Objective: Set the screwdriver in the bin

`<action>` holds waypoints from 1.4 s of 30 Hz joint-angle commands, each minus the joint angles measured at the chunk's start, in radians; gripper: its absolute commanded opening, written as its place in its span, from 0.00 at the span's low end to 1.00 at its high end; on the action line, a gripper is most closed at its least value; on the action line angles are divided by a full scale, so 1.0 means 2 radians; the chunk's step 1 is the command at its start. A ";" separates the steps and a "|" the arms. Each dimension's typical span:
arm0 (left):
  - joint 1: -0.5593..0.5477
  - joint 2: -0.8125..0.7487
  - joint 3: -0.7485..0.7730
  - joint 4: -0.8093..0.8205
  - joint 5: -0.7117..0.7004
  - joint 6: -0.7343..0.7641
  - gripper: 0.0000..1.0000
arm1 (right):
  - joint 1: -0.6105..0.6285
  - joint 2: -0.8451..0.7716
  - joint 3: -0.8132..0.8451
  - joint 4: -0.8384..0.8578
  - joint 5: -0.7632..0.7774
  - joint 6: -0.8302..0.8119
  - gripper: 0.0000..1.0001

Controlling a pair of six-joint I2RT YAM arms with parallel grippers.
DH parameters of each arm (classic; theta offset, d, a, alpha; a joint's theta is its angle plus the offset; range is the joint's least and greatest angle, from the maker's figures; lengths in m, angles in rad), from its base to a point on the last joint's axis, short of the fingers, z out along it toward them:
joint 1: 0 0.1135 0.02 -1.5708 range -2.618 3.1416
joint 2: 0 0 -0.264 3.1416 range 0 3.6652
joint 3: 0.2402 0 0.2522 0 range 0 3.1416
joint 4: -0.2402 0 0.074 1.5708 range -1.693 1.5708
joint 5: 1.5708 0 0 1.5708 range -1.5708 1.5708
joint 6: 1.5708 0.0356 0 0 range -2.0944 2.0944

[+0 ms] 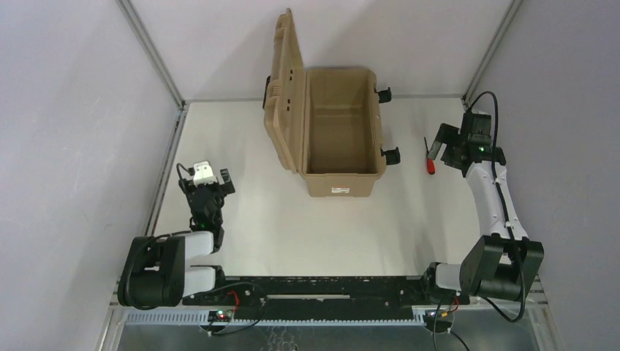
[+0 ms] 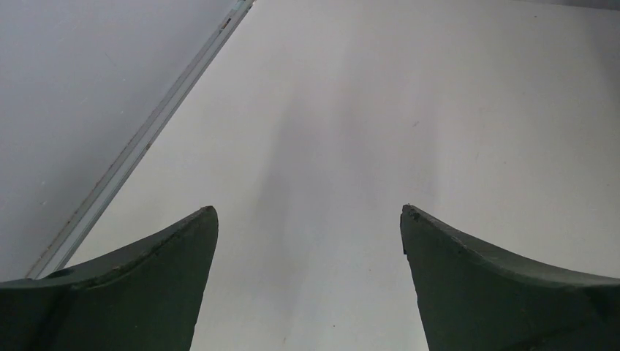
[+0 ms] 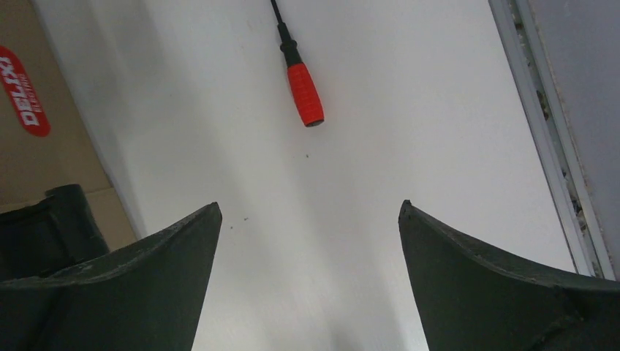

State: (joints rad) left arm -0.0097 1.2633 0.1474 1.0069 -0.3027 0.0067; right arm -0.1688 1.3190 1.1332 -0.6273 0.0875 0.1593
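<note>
The screwdriver, with a red handle and a thin dark shaft, lies on the white table right of the bin. In the right wrist view the screwdriver lies ahead of the fingertips, apart from them. The bin is a tan case standing open at the table's back middle, its ribbed lid raised on the left side. Its inside looks empty. My right gripper is open and empty just right of the screwdriver. My left gripper is open and empty over bare table at the left.
Black latches stick out of the bin's right side, close to the screwdriver. The bin's tan wall with a red sticker shows at the left of the right wrist view. Grey walls and metal rails border the table.
</note>
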 commanded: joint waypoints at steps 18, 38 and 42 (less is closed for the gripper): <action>0.003 -0.001 0.022 0.027 0.003 0.000 1.00 | 0.007 0.325 0.234 -0.020 0.011 -0.070 0.92; 0.003 -0.001 0.022 0.027 0.003 0.000 1.00 | 0.001 0.362 0.266 -0.071 0.002 -0.072 0.00; 0.003 -0.001 0.022 0.027 0.003 0.000 1.00 | 0.003 0.328 0.310 -0.112 0.021 -0.079 0.00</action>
State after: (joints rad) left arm -0.0097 1.2633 0.1474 1.0069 -0.3027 0.0067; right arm -0.1638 2.1162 1.6547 -0.7597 0.0929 0.0200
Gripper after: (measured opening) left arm 0.996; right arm 0.030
